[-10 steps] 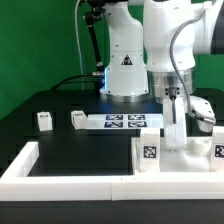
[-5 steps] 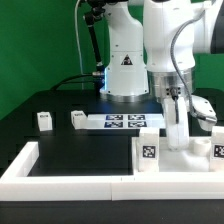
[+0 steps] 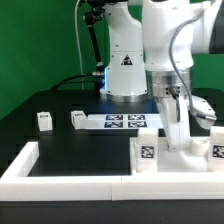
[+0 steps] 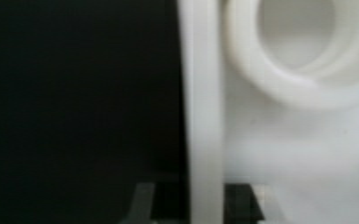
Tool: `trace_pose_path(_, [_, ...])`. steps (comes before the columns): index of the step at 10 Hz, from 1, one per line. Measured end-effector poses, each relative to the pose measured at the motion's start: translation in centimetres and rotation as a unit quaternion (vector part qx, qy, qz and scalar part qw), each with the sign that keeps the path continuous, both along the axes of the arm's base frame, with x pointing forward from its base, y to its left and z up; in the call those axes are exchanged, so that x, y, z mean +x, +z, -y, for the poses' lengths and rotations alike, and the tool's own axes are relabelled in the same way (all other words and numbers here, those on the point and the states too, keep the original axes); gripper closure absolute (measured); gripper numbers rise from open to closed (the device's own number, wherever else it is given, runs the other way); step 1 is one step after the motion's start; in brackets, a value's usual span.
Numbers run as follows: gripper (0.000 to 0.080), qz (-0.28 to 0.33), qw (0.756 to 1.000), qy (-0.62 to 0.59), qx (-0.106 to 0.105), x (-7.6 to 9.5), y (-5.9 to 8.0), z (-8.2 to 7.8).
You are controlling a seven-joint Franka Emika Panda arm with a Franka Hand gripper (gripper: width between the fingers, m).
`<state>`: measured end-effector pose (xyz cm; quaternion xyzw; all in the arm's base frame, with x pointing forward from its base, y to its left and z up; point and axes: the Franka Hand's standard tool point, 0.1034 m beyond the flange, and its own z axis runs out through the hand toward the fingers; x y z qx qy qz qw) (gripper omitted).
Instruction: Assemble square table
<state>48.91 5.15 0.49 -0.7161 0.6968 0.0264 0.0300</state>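
Observation:
The square table's white panel [image 3: 190, 160] lies at the exterior view's right, against the border wall, with tags on the upright posts that stand on it. My gripper [image 3: 173, 103] is above it, closing on the panel's raised back rim. In the wrist view the rim [image 4: 197, 100] is a white bar between my fingers [image 4: 158, 203], beside the panel [image 4: 318, 150] and a round socket [image 4: 309, 45]. Two loose legs [image 3: 43, 121] [image 3: 77, 118] stand at the left. My white wrist camera mount is behind the gripper at the right.
The marker board [image 3: 128, 122] lies flat in the middle, before the robot base [image 3: 125, 70]. The long white L-shaped wall [image 3: 60, 172] runs along the near edge and up the left side. The table top is black.
The gripper and the panel with its posts have shifted very slightly; everything else stays where it was.

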Motion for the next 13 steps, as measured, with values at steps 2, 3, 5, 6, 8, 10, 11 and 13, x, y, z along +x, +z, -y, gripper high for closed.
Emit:
trace_pose_path(2, [0.0734,0.013,0.999,0.040,-0.001,-0.6,0.1,3.1])
trace_pose_path(3, [0.0740,0.020,0.997,0.076,-0.001,-0.9,0.1,4.8])
trace_pose_path(5, [0.0740,0.019,0.991,0.132,0.012,-1.3,0.0,7.0])
trace_pose_path(6, [0.0740,0.019,0.988,0.151,0.009,-1.4,0.0,7.1])
trace_pose_path(8, [0.0740,0.024,0.976,0.217,0.008,-1.5,-0.1,7.2])
trace_pose_path(10, [0.0740,0.033,0.941,0.336,0.019,-1.3,0.1,9.0])
trace_pose_path(11, [0.0740,0.042,0.924,0.380,0.020,-0.9,0.4,10.5])
trace_pose_path(13, [0.0740,0.048,0.890,0.453,0.013,-0.6,0.4,11.6])
